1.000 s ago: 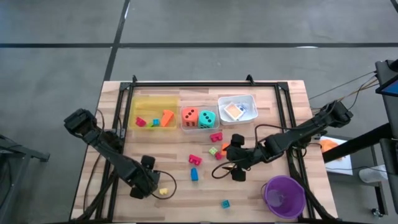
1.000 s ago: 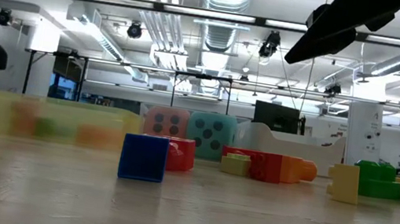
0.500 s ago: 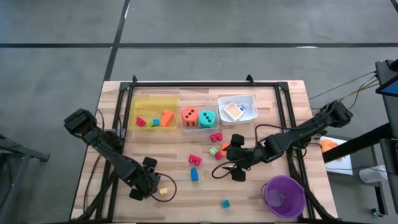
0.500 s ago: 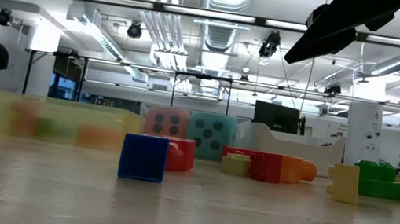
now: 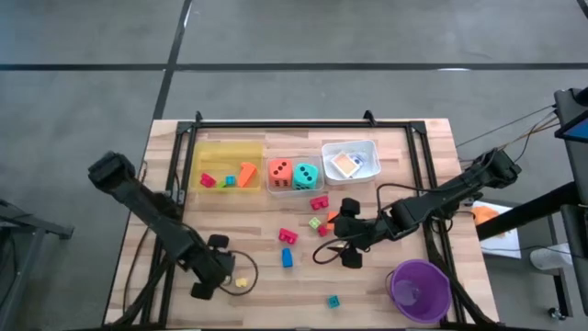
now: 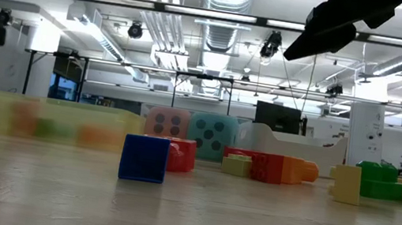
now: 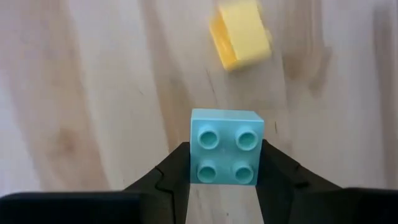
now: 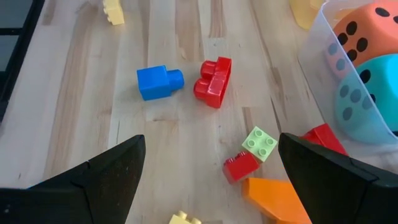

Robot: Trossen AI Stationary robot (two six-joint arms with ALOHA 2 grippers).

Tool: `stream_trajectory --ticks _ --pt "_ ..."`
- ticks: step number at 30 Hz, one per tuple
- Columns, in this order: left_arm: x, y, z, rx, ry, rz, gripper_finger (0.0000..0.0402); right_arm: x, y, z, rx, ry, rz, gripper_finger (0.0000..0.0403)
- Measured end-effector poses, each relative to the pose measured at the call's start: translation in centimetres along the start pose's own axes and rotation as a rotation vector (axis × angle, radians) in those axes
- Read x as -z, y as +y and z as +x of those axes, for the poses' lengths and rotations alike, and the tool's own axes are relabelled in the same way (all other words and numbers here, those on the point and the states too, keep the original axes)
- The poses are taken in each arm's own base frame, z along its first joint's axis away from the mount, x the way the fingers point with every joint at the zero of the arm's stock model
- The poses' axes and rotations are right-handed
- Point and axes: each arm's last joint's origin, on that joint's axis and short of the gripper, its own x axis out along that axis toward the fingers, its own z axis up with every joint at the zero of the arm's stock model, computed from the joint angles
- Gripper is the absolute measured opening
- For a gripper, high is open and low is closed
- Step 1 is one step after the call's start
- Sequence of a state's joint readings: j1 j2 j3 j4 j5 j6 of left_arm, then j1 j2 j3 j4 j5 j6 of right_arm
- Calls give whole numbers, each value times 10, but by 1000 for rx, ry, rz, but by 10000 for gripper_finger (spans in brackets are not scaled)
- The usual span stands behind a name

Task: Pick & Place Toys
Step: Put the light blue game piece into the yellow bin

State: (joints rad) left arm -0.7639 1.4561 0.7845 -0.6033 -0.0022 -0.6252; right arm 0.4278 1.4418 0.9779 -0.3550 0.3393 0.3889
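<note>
The left gripper [image 7: 222, 163] sits at the near left of the counter [image 5: 432, 147], its two dark fingers pinching a light teal four-stud block [image 7: 225, 147] from opposite sides, studs facing the wrist camera. Just beyond it a yellow block [image 7: 240, 33] lies on the wood, apart from the teal one; from above it shows as a small yellow piece [image 5: 242, 282] beside the left gripper [image 5: 213, 274]. The held block sits squarely between the fingers, so the grip looks centred. The coming move is probably a carry toward the trays at the far edge, which lie ahead of this arm across the counter.

Toward the middle, a blue block [image 5: 287, 259] and a red block [image 5: 288, 236] lie loose, with a small teal block [image 5: 333, 301] at the near edge. The right gripper [image 5: 352, 245] hovers at centre right with its fingers spread wide and nothing between them. It is the nearer arm to the lime, red and orange pieces [image 8: 259, 143] beside it.

Farthest off stand the yellow tray [image 5: 227, 147], the clear tray with the orange die [image 5: 279, 171] and teal die [image 5: 307, 175], and the white tray [image 5: 370, 148]. The purple cup [image 5: 420, 287] stands at the near right
</note>
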Motion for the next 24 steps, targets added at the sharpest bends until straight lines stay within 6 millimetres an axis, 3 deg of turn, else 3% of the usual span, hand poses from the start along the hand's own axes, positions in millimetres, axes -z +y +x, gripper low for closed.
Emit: stream_trajectory --ticks 5,12,19,24 --pt "-8 17 -35 -23 -195 -225 127 0 0 0 -1 -3 1 364" --pt "-21 67 -74 -130 -456 -599 127 0 0 0 -1 -2 1 364" --pt "-19 143 -89 -279 -450 -950 127 0 0 0 -1 -2 3 364" --pt "-3 194 -99 -370 -376 -1129 127 0 0 0 0 -1 3 364"
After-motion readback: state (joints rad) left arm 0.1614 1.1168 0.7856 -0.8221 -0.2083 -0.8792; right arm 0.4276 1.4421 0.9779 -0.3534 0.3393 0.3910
